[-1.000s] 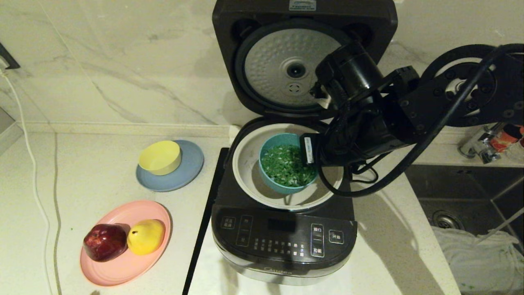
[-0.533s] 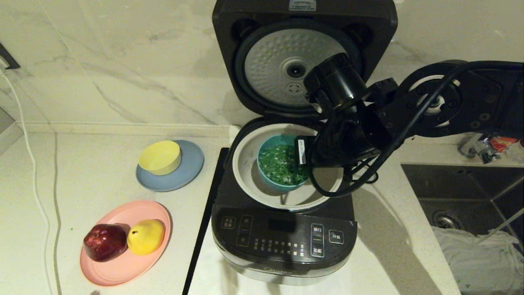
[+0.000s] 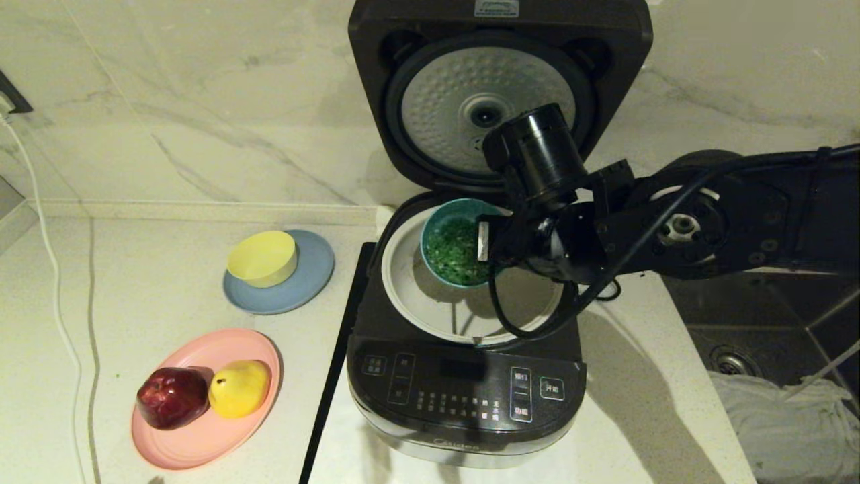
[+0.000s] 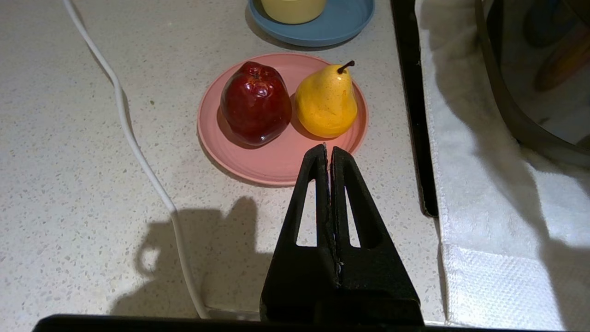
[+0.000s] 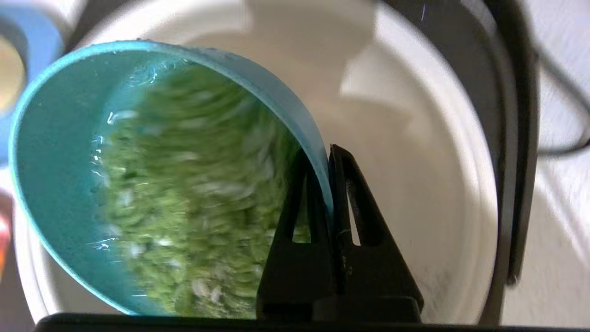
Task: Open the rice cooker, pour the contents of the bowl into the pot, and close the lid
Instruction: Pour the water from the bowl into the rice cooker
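The dark rice cooker (image 3: 463, 396) stands open, its lid (image 3: 500, 94) upright with the dimpled silver disc facing me. Inside sits the cream-white pot (image 3: 403, 282) (image 5: 442, 152). My right gripper (image 3: 485, 243) (image 5: 325, 154) is shut on the rim of the teal bowl (image 3: 440, 214) (image 5: 60, 152), one finger inside and one outside. The bowl hangs tilted over the pot's back part, and the green chopped contents (image 3: 458, 252) (image 5: 198, 203) slide within it. My left gripper (image 4: 328, 150) is shut on nothing, parked above the counter near the pink plate.
A yellow bowl (image 3: 262, 257) rests on a grey-blue plate (image 3: 302, 289) left of the cooker. A pink plate (image 3: 201, 437) (image 4: 272, 166) carries a red apple (image 3: 173, 396) and a yellow pear (image 3: 240, 387). A white cord (image 3: 57, 296) runs along the left; a sink (image 3: 772, 336) lies right.
My right arm has swung lower and rolled, carrying the bowl toward the pot's back and tipping it further. The green bits have shifted inside the bowl.
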